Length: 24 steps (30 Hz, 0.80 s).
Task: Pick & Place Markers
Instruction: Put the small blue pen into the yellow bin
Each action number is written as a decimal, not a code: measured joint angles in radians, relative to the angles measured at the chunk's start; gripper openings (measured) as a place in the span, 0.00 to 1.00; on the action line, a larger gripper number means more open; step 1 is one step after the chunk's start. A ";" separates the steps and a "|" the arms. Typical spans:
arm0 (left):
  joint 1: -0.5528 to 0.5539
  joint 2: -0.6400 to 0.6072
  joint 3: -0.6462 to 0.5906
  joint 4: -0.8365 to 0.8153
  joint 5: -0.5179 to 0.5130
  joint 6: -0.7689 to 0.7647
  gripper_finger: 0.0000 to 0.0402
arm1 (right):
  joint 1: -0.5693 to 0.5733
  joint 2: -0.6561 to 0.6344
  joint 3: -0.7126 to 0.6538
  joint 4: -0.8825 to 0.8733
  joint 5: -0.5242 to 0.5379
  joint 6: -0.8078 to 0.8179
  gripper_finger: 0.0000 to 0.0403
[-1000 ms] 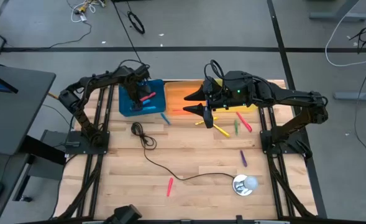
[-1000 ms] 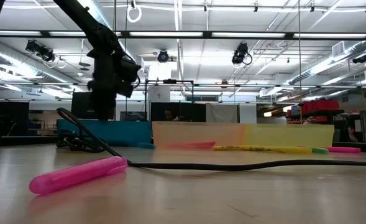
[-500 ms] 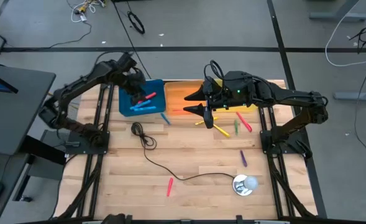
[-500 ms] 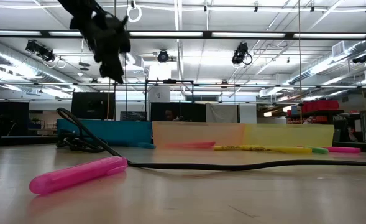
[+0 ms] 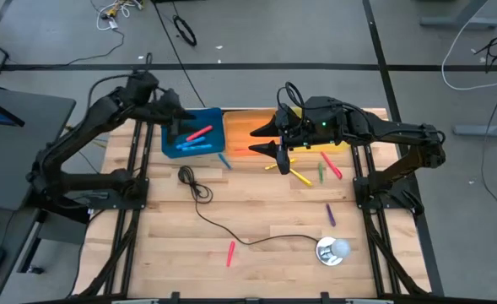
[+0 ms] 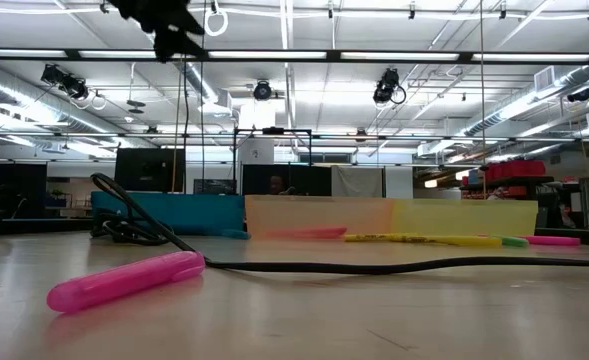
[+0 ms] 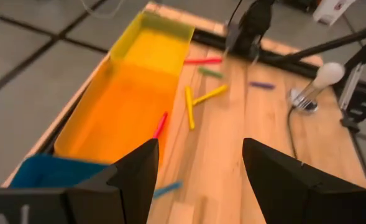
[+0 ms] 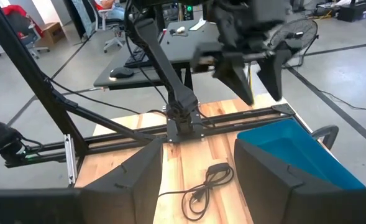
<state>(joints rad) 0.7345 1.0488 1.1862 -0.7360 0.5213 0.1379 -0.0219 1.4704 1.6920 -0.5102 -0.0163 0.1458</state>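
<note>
My left gripper (image 5: 178, 125) (image 7: 199, 144) hangs open and holds nothing, high above the left part of the blue tray (image 5: 193, 139); in the low view it shows at the very top (image 6: 169, 20). A red marker (image 5: 199, 133) and two blue ones lie in that tray. My right gripper (image 5: 252, 139) (image 8: 198, 144) stays open and holds nothing above the orange tray (image 5: 252, 135). Several markers lie flat on the wood: yellow (image 5: 299, 176), green (image 5: 321, 173), pink (image 5: 331, 165), purple (image 5: 330, 215), blue (image 5: 224, 160) and a pink one (image 5: 229, 252) (image 6: 124, 280) near the front.
A yellow tray (image 5: 289, 112) adjoins the orange one at the far edge. A thin black cable (image 5: 202, 196) runs from a coil by the blue tray across the table to a round silver-white object (image 5: 332, 250). Bare wood lies at the front left (image 5: 172, 253).
My left gripper has risen from just above the blue tray, tipping from pointing down to a clear slant. The red marker stays lying in the blue tray.
</note>
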 joint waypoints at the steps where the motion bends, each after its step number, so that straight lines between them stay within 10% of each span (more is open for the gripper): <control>1: -0.015 -0.016 0.000 0.012 -0.006 -0.015 0.59 | 0.000 0.000 0.000 0.000 0.000 0.000 0.50; 14: -0.227 -0.135 -0.001 0.204 -0.117 -0.121 0.59 | 0.000 0.000 0.000 0.000 0.000 -0.001 0.50; 24: -0.447 -0.134 -0.209 0.685 -0.263 -0.244 0.59 | 0.000 0.000 0.000 -0.002 0.000 -0.001 0.50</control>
<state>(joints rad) 0.2876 0.9151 0.9772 -0.0506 0.2581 -0.1060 -0.0217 1.4704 1.6920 -0.5121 -0.0162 0.1451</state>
